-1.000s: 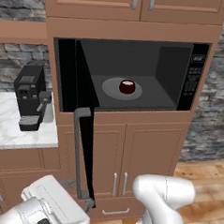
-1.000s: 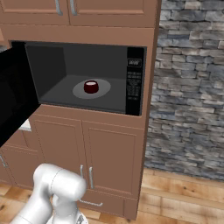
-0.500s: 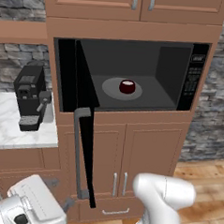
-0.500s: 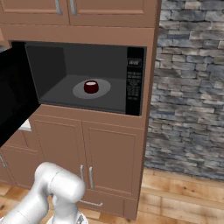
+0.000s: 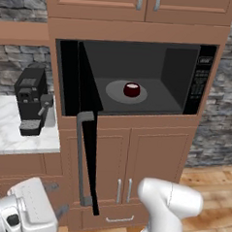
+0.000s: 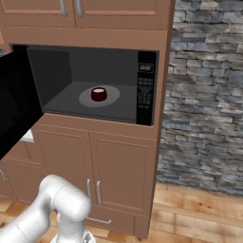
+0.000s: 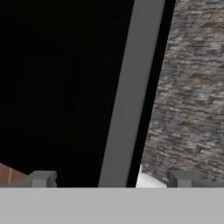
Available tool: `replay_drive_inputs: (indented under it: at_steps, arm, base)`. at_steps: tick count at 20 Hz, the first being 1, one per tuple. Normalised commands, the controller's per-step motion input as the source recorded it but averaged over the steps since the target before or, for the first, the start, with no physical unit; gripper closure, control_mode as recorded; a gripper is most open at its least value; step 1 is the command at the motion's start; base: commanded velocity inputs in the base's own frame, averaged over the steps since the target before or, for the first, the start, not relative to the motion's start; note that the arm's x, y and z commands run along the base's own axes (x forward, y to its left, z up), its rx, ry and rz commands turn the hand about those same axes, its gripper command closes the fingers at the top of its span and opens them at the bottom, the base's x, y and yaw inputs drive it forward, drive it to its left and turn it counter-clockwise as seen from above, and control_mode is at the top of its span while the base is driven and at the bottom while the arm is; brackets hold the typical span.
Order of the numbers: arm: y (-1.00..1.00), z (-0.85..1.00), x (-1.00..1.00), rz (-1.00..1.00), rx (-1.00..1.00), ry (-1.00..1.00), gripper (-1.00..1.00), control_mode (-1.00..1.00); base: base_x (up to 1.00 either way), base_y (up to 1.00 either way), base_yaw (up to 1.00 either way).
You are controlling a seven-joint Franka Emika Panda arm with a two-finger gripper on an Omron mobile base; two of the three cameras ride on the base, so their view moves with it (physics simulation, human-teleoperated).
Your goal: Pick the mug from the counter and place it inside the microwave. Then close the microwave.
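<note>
The dark red mug (image 5: 131, 89) stands upright on the round grey turntable (image 5: 115, 91) inside the black microwave (image 5: 205, 79); the right base view shows the mug (image 6: 98, 94) there too. The microwave door (image 5: 87, 135) hangs wide open to the left, its long grey bar handle (image 5: 80, 157) facing me. My gripper (image 5: 56, 199) is low at the left, in front of the door's outer face, open and holding nothing. In the hand view the gripper (image 7: 111, 179) straddles the door's grey handle (image 7: 129, 96) with a wide gap, touching nothing.
A black coffee machine (image 5: 33, 105) stands on the white marble counter (image 5: 9, 136) left of the door. Brown cabinets (image 5: 154, 159) sit below the microwave. A grey stone wall (image 6: 209, 95) rises to the right, above a wooden floor (image 6: 199, 213).
My hand has moved left, away from the door's lower edge in the left base view. The mug and the door have not moved.
</note>
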Motion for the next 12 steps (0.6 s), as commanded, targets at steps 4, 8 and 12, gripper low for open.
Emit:
replay_drive_inputs:
  at_steps: [4, 8, 12]
  arm:
    - [0.0, 0.02, 0.05, -0.02, 0.0, 0.0, -1.0, -1.0]
    - [-0.09, 0.12, 0.0, 0.01, 0.0, 0.0, -1.0, -1.0]
    - [-0.27, 0.03, 0.0, 0.05, 0.0, 0.01, -1.0, -1.0]
  base:
    - [0.0, 0.0, 0.0]
    - [0.0, 0.0, 0.0]
    - [0.0, 0.0, 0.0]
